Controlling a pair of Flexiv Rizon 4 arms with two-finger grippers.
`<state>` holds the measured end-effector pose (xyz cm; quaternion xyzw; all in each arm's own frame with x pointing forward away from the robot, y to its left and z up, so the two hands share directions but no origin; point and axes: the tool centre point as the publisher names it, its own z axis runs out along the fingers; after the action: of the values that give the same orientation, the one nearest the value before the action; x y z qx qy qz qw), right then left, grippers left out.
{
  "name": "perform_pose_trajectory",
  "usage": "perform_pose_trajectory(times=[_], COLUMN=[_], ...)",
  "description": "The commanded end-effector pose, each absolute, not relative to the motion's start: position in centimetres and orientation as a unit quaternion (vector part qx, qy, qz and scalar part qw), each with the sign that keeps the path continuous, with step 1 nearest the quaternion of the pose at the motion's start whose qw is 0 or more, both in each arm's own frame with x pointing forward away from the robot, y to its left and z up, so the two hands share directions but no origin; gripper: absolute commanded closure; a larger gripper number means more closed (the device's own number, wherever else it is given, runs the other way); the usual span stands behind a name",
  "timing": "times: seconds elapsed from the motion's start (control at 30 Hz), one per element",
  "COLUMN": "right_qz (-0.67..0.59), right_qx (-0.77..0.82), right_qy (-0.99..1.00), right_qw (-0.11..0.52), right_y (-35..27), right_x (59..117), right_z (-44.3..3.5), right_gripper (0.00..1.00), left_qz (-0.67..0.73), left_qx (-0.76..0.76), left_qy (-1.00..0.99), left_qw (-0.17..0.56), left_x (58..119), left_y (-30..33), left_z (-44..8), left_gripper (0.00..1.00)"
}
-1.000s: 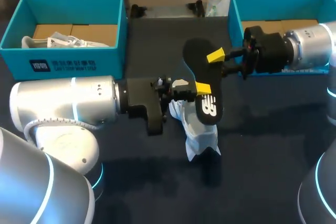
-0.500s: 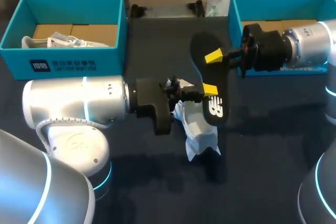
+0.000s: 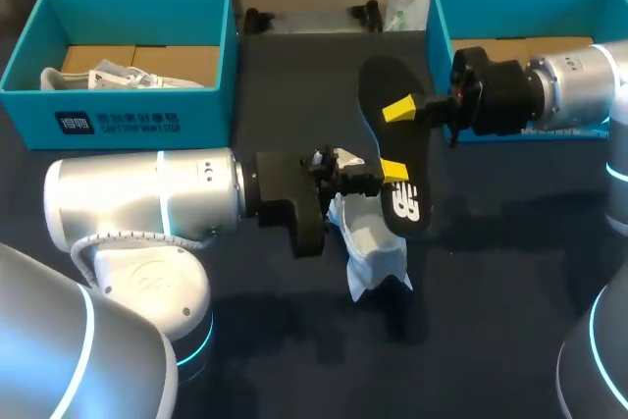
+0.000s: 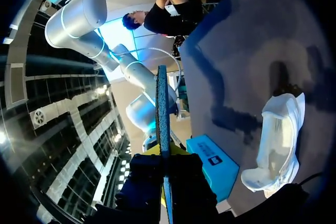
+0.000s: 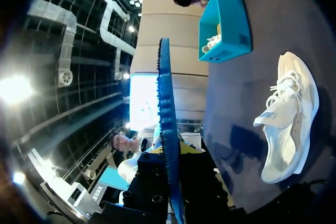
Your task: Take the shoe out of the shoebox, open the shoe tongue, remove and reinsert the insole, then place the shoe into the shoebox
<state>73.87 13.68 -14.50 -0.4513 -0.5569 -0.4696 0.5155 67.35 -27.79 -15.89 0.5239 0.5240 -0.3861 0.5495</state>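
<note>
A black insole (image 3: 391, 144) hangs in the air above the table's middle, held from both sides. My left gripper (image 3: 391, 172) is shut on its printed heel end, and my right gripper (image 3: 400, 108) is shut on its upper half. Each wrist view shows the insole edge-on, as a thin blue strip (image 4: 161, 114) (image 5: 167, 129) rising from between that gripper's fingers. The white shoe (image 3: 369, 242) (image 4: 278, 145) (image 5: 289, 114) lies on the dark table just below the insole, beside both grippers.
A teal shoebox (image 3: 118, 115) stands at the back left with another white shoe (image 3: 118, 77) inside. A second teal box (image 3: 491, 2) stands at the back right, behind my right arm. Dark table surface lies in front of the shoe.
My right gripper has shut on the insole's upper half. My left arm has shifted a little to the right, carrying the insole with it. The shoe has stayed put.
</note>
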Motion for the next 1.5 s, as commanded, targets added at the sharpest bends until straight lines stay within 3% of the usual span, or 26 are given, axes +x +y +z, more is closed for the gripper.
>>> perform_pose_trajectory(times=[0.03,0.13,0.17,0.2,1.0,1.5], right_qz=[-0.467,-0.466,-0.466,-0.466,-0.461,-0.465], right_qx=[-0.448,-0.448,-0.447,-0.447,-0.450,-0.447], right_qy=[-0.559,-0.559,-0.559,-0.559,-0.540,-0.533], right_qw=[0.518,0.519,0.519,0.520,0.542,0.548], right_y=[13.6,13.6,13.6,13.6,12.3,12.9], right_x=[74.6,74.7,74.7,74.8,75.0,74.6], right_z=[-14.6,-14.6,-14.7,-14.7,-16.6,-17.6], right_gripper=[1.00,1.00,1.00,1.00,1.00,1.00], left_qz=[-0.383,-0.385,-0.384,-0.387,-0.330,-0.219], left_qx=[0.519,0.519,0.518,0.516,0.558,0.614], left_qy=[0.529,0.534,0.536,0.542,0.575,0.676], left_qw=[0.551,0.545,0.545,0.538,0.500,0.344], left_x=[66.5,66.3,66.3,66.3,70.7,73.0], left_y=[-28.0,-27.9,-27.9,-28.0,-21.6,-21.1], left_z=[-16.1,-16.0,-16.0,-16.0,-15.8,-16.1], left_gripper=[1.00,1.00,0.62,0.00,0.00,0.00])
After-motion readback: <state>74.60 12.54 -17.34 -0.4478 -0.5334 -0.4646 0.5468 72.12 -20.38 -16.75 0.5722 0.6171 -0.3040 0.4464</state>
